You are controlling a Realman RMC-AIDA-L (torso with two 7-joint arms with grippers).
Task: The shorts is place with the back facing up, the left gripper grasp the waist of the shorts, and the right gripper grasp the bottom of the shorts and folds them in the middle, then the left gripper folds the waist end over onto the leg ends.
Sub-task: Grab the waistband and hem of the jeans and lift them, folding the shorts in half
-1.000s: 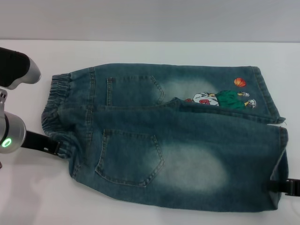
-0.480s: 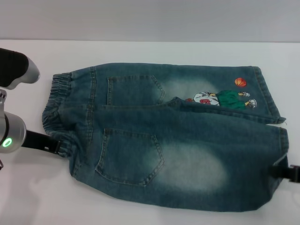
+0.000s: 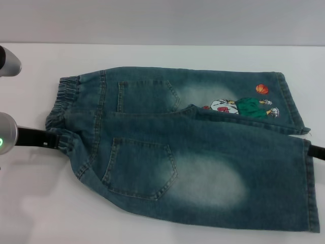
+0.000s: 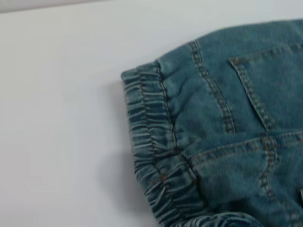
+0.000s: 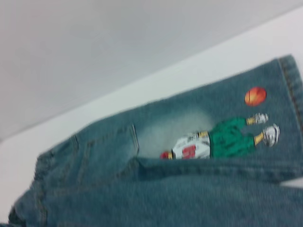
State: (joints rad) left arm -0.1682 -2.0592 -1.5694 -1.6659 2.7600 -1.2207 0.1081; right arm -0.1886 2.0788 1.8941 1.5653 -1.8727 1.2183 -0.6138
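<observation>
The shorts lie back up on the white table, with both patch pockets showing. The ruffled waist is at the left and the leg hems at the right. My left gripper, on the green-ringed arm, is shut on the near part of the waist. My right gripper shows only as a black sliver at the frame's right edge, shut by the near leg's hem. The left wrist view shows the waist close up. In the right wrist view the cartoon print sits on the far leg.
The white table extends around the shorts, and a grey wall runs behind its far edge. A silver part of the left arm pokes in at the upper left.
Both grippers have moved away from the table's near edge toward the far side, the left one taking the near waist corner with it. The left arm has also drawn back to the left.
</observation>
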